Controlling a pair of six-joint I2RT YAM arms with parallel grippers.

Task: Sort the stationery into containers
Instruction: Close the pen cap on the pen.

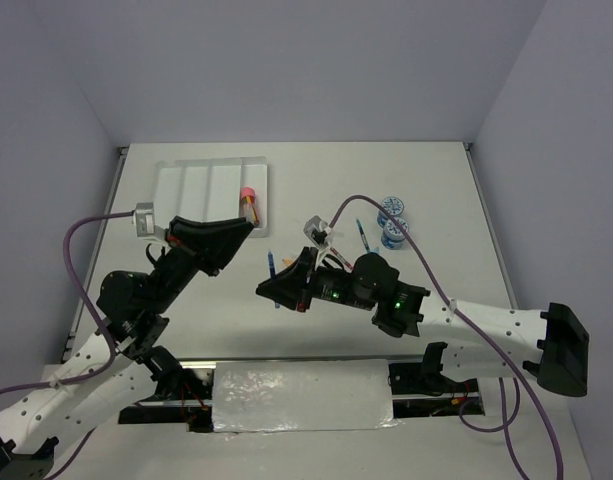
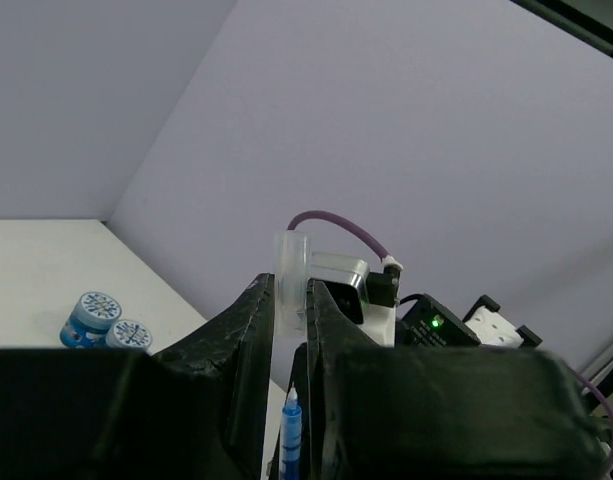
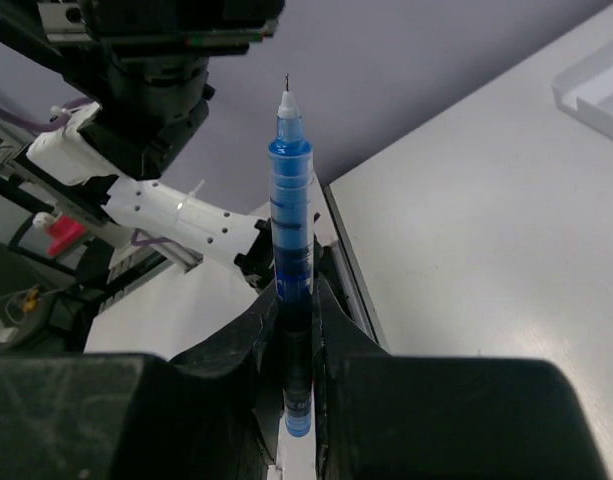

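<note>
right gripper (image 3: 296,302), nearward and right of tray (image 1: 166,186): nipped on blue pen (image 3: 291,200) low on barrel; light, stiff, slick, may pivot | left gripper (image 2: 291,305), at tray's near-right corner: narrowly pinching pale tube (image 2: 291,262); thin-walled, hold gently, mid-length

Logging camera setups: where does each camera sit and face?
Top external: above and behind the bases, looking down on the table, the tray, left arm and right arm.
Left wrist: along the left gripper, shut on a clear tube, toward the tubs and right arm.
Right wrist: along the right gripper, shut on the blue pen, toward the left arm.
Shared: both wrist views show the blue pen.
</note>
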